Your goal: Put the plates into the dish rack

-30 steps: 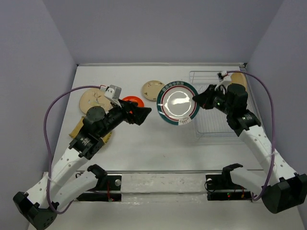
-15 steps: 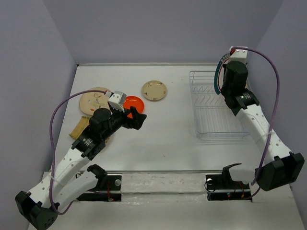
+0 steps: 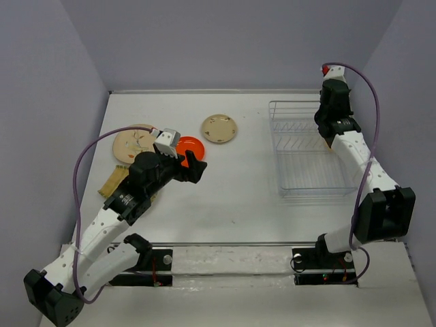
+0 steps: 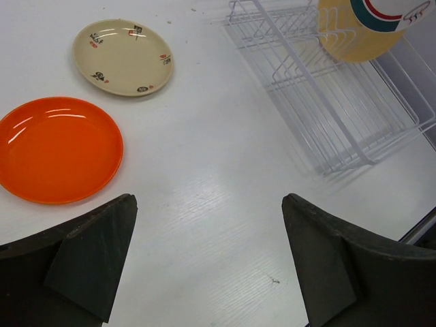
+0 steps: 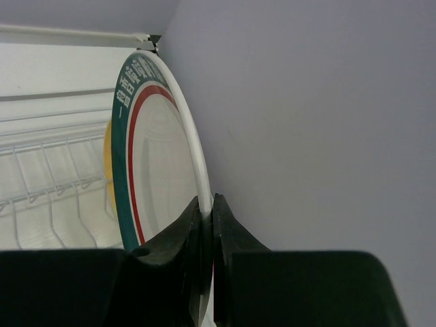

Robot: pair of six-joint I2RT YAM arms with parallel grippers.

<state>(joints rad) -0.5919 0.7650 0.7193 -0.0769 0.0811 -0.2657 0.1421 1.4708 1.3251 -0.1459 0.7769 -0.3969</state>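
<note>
My right gripper (image 5: 208, 211) is shut on the rim of the white plate with the green-and-red rim (image 5: 153, 170) and holds it upright on edge over the far right end of the clear dish rack (image 3: 306, 153). A yellow plate (image 5: 107, 163) stands just behind it in the rack. In the top view the right gripper (image 3: 332, 102) hides the white plate. My left gripper (image 4: 211, 266) is open and empty above bare table, just right of the orange-red plate (image 4: 58, 150). The cream patterned plate (image 4: 122, 56) lies beyond it.
A large tan plate (image 3: 133, 143) lies at the left, partly under my left arm, with a yellowish piece (image 3: 111, 181) beside it. The side wall (image 5: 306, 102) is close behind the right gripper. The rack's wire dividers (image 5: 48, 177) run leftward.
The right arm carried the white plate from the table's middle to the rack's far right end and turned it on edge. The left gripper drew back slightly toward the orange-red plate.
</note>
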